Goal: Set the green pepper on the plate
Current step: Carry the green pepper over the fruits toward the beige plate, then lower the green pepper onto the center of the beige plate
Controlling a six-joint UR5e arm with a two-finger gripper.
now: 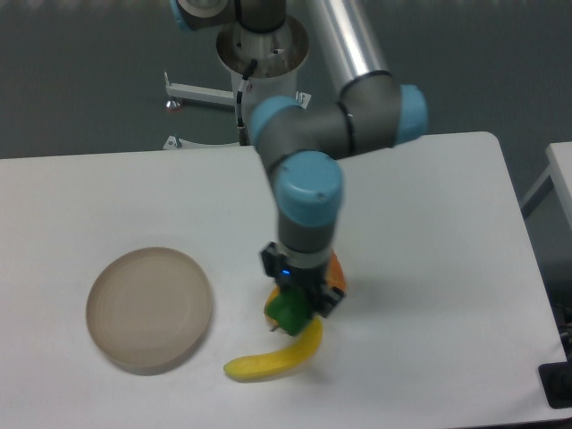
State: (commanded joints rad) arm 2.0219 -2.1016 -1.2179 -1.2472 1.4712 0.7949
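Note:
My gripper (292, 308) is shut on the green pepper (288, 313) and carries it above the fruit pile in the middle of the table. Only the pepper's lower part shows below the fingers. The plate (149, 308), round and beige-grey, lies flat on the table's left side, well to the left of the pepper, with nothing on it.
A banana (277, 354) lies just below the held pepper. A yellow-orange pepper (271, 308) and an orange fruit piece (336, 275) are mostly hidden behind the gripper. The arm's forearm and base stand at the table's back.

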